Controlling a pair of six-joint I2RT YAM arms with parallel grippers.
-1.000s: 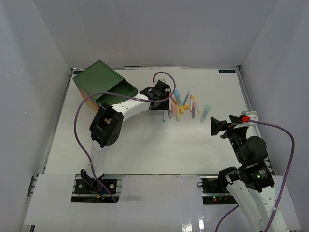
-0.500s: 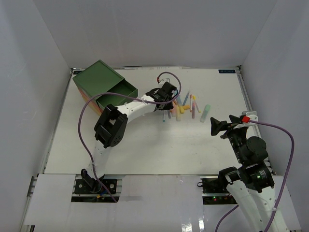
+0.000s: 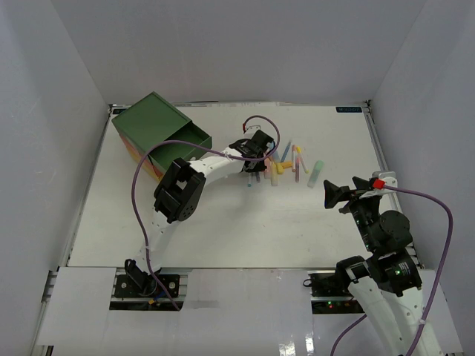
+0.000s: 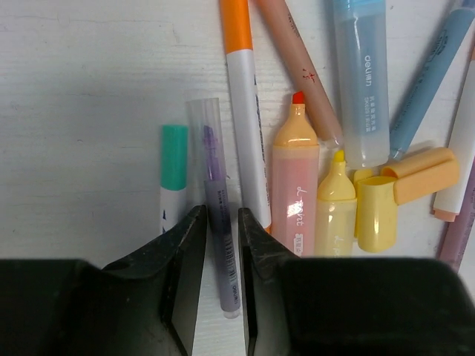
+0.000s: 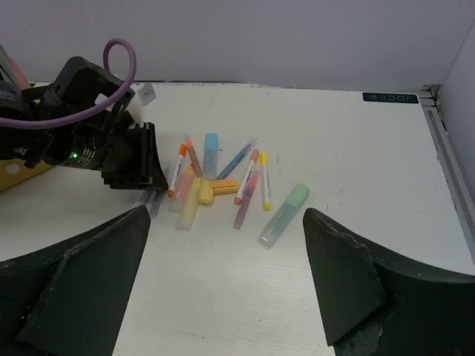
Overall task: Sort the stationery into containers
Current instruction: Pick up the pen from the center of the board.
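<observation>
The left claw (image 4: pixel 221 222) is closing on one purple pen (image 4: pixel 214 170) that lies on the tabletop (image 4: pixel 89 111), a finger at each side. Beside it lie one teal-capped pen (image 4: pixel 174 159), one orange pen (image 4: pixel 241 89), two uncapped highlighters, pink (image 4: pixel 295 193) and yellow (image 4: pixel 336 211), and two loose caps (image 4: pixel 375 215). One blue marker (image 4: pixel 360 81) reads "deli". One mint marker (image 5: pixel 283 215) lies apart. The right claw (image 5: pixel 226 213) gapes wide. One chest (image 3: pixel 152 122) has its green drawer (image 3: pixel 182 148) out.
</observation>
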